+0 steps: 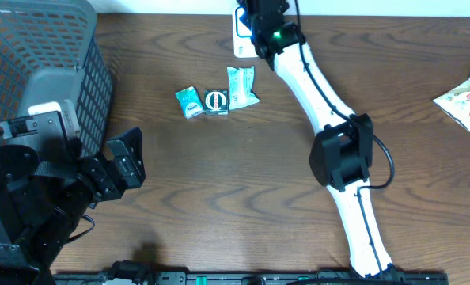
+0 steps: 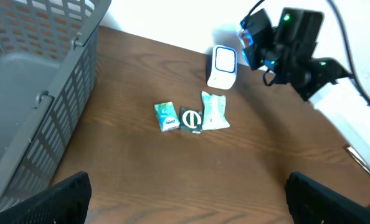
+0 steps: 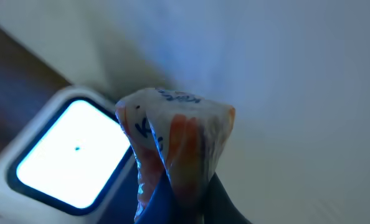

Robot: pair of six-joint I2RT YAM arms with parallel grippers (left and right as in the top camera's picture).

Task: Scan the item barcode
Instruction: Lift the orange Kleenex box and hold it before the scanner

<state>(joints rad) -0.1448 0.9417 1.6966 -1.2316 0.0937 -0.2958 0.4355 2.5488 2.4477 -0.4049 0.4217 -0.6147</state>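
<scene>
- While the right gripper (image 3: 184,202) reaches to the table's (image 1: 219,206) far edge, its jaws sit clamped together on the lower end of a packet (image 3: 179,137).
- The packet is white with orange and blue print. It stands upright in the grip, just in front of the scanner (image 3: 66,155).
- The scanner's window glows white, and blue light falls on the packet and the wall behind it.
- From the left wrist view, the scanner (image 2: 223,65) stands at the back of the table, with the right arm's head just to its right.
- The left gripper (image 1: 132,162) hangs at the near left, beside the basket (image 1: 53,47), its jaws spread wide apart and holding nothing.
- Three teal packs lie in a row mid-table: a small one (image 1: 189,101), a dark one with a round mark (image 1: 216,101), and a taller one (image 1: 241,85).
- A snack bag (image 1: 468,93) lies at the table's right edge, well apart from the rest.
</scene>
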